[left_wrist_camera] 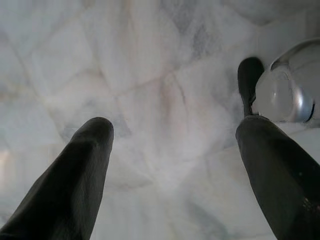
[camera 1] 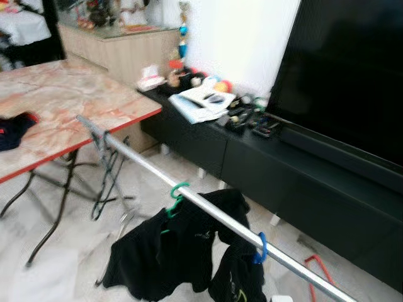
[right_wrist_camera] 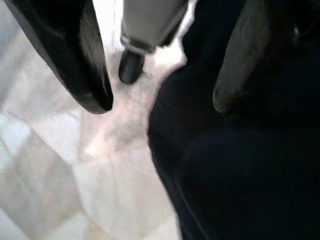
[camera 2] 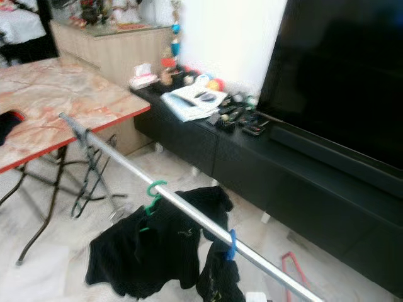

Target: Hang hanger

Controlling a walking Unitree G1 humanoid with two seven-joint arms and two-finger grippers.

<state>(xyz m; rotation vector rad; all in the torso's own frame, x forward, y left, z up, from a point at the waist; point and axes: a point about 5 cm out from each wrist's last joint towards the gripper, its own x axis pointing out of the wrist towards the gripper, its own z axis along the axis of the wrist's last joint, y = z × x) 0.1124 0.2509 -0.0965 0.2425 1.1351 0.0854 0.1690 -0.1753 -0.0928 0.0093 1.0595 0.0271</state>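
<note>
Shiny metal rail (camera 1: 208,207), black cloth garment (camera 1: 170,251), plastic hangers (camera 1: 177,196)

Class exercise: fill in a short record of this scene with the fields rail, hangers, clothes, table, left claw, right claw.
rail: silver rail slanting across the room, over a marble floor
hangers: green hanger and blue hanger hooked on the rail; dark wire hangers at its far end
clothes: black clothes drooping from the green and blue hangers
table: marble-look table with red edge, dark cloth on it
left claw: left claw open, pointing at the floor
right claw: right claw open, beside black fabric
</note>
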